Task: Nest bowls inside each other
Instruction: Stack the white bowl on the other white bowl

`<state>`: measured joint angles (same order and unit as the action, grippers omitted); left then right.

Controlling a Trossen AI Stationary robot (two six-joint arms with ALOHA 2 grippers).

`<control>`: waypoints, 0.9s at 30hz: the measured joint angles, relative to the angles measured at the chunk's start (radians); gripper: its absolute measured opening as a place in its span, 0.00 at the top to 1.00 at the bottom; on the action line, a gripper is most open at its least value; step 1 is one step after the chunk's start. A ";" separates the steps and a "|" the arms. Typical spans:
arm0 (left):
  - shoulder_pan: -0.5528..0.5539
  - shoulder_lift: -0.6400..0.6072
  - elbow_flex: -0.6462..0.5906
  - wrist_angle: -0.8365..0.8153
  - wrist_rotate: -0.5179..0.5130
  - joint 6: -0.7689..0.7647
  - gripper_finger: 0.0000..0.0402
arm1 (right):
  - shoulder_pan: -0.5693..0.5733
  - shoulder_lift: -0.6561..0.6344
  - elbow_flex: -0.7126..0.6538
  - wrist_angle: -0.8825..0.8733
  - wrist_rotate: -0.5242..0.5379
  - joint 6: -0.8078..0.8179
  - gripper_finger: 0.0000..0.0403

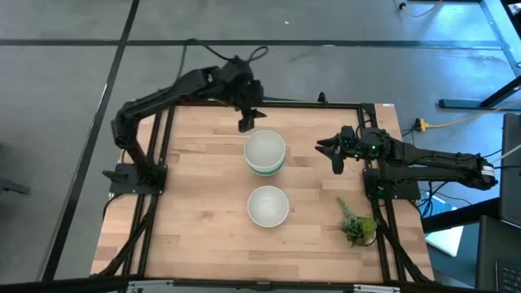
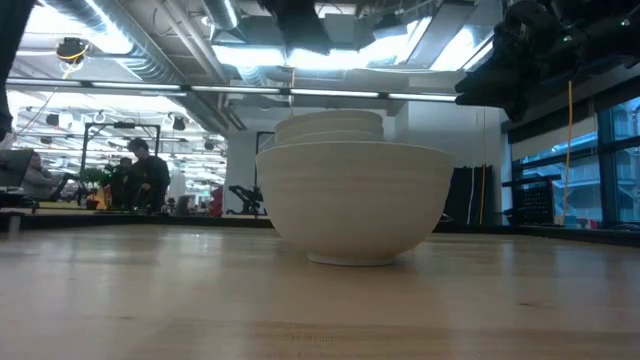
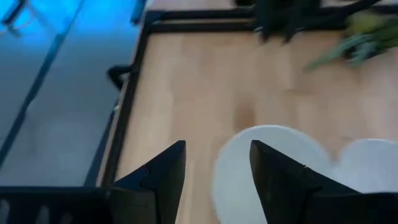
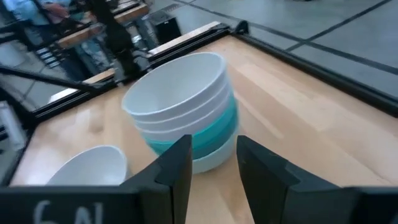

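One white bowl (image 1: 268,205) sits alone on the tabletop (image 1: 195,220), near the stack of nested bowls (image 1: 265,152); to finish well, pinch its rim, lift it clear, centre it over the stack and lower it level. The left gripper (image 1: 247,122) hovers just behind the stack, fingers parted, empty. The right gripper (image 1: 333,153), beside the stack, is also parted and holds nothing.

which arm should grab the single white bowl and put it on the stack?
Probably right. The right gripper is open, empty and high above the table beside the stack, nearer the lone bowl. The left gripper, also open, sits at the table's far edge, with the stack between it and that bowl.
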<state>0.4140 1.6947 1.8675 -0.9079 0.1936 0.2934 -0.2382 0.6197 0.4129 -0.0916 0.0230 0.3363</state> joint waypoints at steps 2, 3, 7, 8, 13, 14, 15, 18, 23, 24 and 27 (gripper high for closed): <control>-0.015 -0.032 0.000 -0.017 0.036 -0.006 0.57 | 0.000 0.000 0.000 0.016 -0.027 0.000 0.68; -0.026 -0.044 0.000 -0.025 0.054 -0.011 0.57 | 0.000 0.000 0.000 0.024 -0.041 0.000 0.68; -0.075 -0.061 0.000 -0.053 0.174 -0.006 0.57 | 0.000 0.000 0.000 0.031 -0.050 -0.004 0.68; -0.087 -0.061 0.000 -0.052 0.216 0.007 0.57 | 0.000 0.000 0.000 0.032 -0.050 -0.005 0.68; -0.136 -0.058 0.000 -0.071 0.371 0.039 0.57 | 0.000 0.000 0.000 0.034 -0.050 -0.007 0.68; -0.146 -0.054 0.000 -0.085 0.376 0.041 0.57 | 0.000 0.000 0.000 0.034 -0.050 -0.006 0.68; -0.154 -0.052 0.000 -0.105 0.375 0.043 0.57 | 0.000 0.000 0.000 0.034 -0.050 -0.006 0.68; -0.175 -0.052 0.000 -0.137 0.375 0.057 0.57 | 0.000 0.000 0.000 0.034 -0.051 -0.006 0.68; -0.188 -0.053 0.000 -0.161 0.278 0.024 0.57 | 0.000 0.000 0.000 0.035 -0.051 -0.006 0.68; -0.193 -0.053 0.000 -0.163 0.217 0.004 0.57 | 0.000 0.000 0.000 0.035 -0.051 -0.005 0.68; -0.210 -0.052 -0.009 -0.164 0.088 -0.010 0.57 | 0.000 0.000 0.000 0.035 -0.051 -0.001 0.68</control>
<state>0.2042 1.6424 1.8587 -1.0722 0.2816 0.2838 -0.2379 0.6193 0.4129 -0.0570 -0.0277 0.3351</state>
